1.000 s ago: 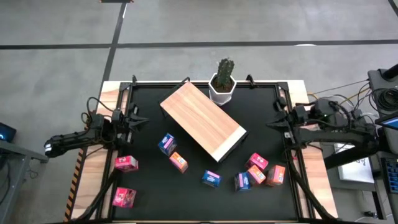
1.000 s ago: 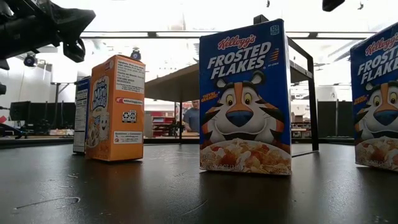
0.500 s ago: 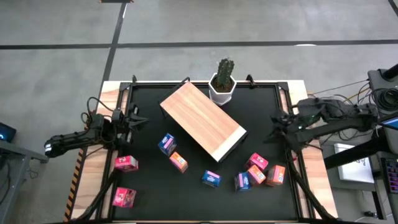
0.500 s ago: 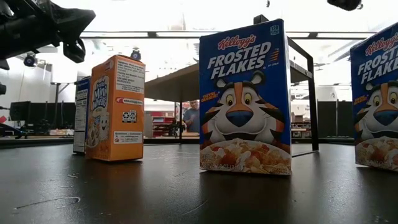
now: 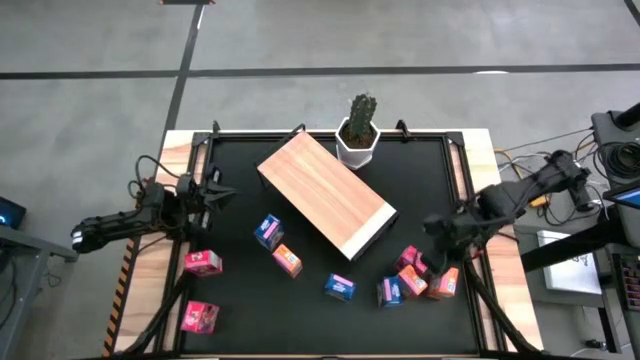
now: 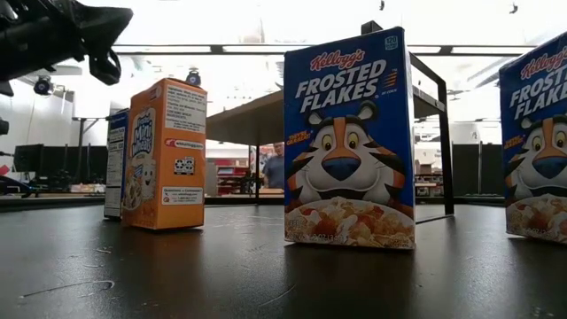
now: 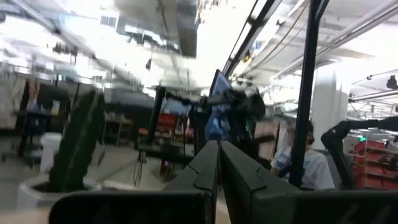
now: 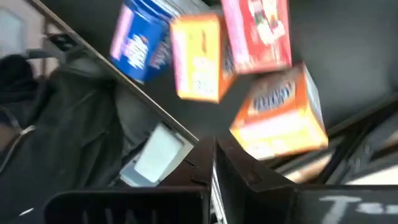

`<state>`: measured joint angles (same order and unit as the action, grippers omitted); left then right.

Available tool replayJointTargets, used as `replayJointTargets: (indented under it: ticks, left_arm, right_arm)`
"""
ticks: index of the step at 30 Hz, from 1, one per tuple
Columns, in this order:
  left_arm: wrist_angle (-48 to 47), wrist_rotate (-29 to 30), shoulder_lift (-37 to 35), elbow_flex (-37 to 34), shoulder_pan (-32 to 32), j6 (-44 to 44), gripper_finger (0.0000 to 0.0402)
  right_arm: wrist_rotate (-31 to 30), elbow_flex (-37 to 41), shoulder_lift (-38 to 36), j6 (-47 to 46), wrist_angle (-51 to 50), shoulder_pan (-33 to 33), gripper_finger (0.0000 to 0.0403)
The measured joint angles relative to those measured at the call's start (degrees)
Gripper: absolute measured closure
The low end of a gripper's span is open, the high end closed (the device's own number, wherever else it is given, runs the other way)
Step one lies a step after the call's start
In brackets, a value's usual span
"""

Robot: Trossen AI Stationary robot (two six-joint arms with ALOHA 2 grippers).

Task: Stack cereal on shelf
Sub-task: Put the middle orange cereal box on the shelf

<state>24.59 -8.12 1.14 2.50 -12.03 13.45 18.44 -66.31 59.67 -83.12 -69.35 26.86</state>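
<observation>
The cereal (image 5: 414,273) lies scattered on the black table (image 5: 240,300), none of it on the shelf (image 5: 325,193) yet. From above, the change is on the right: a second ago the right gripper (image 5: 432,226) sat back by the table's right edge, and it has since swung inward and toward the near side, so it now hangs just beside the cluster of pink, orange and blue boxes on the right. Its fingers are pressed together and carry nothing. I take this as the start of a reach for one of those boxes; the fingers would have to part first. The left gripper (image 5: 222,192) has not moved, waiting at the left edge, closed and empty, with two pink boxes (image 5: 203,263) near it. The shelf stands slantwise mid-table, a potted cactus (image 5: 358,130) just behind it.

The low view shows a blue box (image 6: 349,140) standing upright with a tiger on its face, an orange box (image 6: 164,155) upright to its left, and another blue one cut by the picture's edge.

The left wrist view shows its closed fingers (image 7: 202,171) and the cactus (image 7: 74,149).

The right wrist view looks over its closed fingers (image 8: 239,165) at four boxes close together: blue, orange, pink and a second orange nearest (image 8: 280,115).
</observation>
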Motion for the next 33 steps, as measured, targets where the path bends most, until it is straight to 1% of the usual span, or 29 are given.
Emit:
replayJointTargets:
  ticks: [2, 5, 8, 11, 15, 19, 22, 25, 27, 29, 33]
  left_arm:
    - [0.0, 0.0, 0.0, 1.0, 0.0, -1.0, 0.0402]
    - [-0.1, 0.0, 0.0, 2.6, 0.0, -2.2, 0.0402]
    - [-0.3, 0.0, 0.0, 4.1, 0.0, -2.9, 0.0402]
    - [-0.3, 0.0, 0.0, 5.4, 0.0, -4.3, 0.0402]
    - [-1.1, 0.0, 0.0, 6.3, 0.0, -5.5, 0.0402]
    - [-1.6, 0.0, 0.0, 6.3, 0.0, -5.5, 0.0402]
    - [-1.6, 0.0, 0.0, 6.3, 0.0, -5.5, 0.0402]
    - [-1.0, 0.0, 0.0, 6.3, 0.0, -5.5, 0.0402]
    - [1.7, 0.8, 0.0, 6.3, 0.0, -6.2, 0.0402]
    - [3.0, 2.1, -0.1, 7.0, -0.1, -6.9, 0.0402]
    - [2.1, 2.3, 0.0, 9.0, -0.1, -8.8, 0.0402]
  right_arm:
    - [-0.7, 0.1, 1.1, -2.4, 0.6, 1.4, 0.0394]
    - [-3.6, 0.2, 1.6, -5.3, 1.1, 2.3, 0.0389]
    - [-6.6, 0.2, 2.2, -7.0, 1.5, 2.7, 0.0372]
    - [-8.1, 0.2, 3.4, -6.5, 2.7, 2.7, 0.0341]
    - [-8.6, 0.2, 6.4, -4.0, 2.8, 2.7, 0.0288]
    - [-6.6, 0.0, 10.0, -2.5, 3.2, 2.7, 0.0237]
    - [-5.9, -2.0, 12.6, -2.5, 3.9, 3.9, 0.0211]
    - [-5.8, -5.1, 15.0, -3.5, 3.1, 4.7, 0.0203]
    - [-6.6, -7.4, 17.0, -3.7, 1.4, 5.3, 0.0202]
    - [-7.9, -9.8, 19.0, -2.4, 0.0, 6.2, 0.0202]
    - [-11.9, -14.1, 23.2, -0.3, -4.6, 8.3, 0.0202]
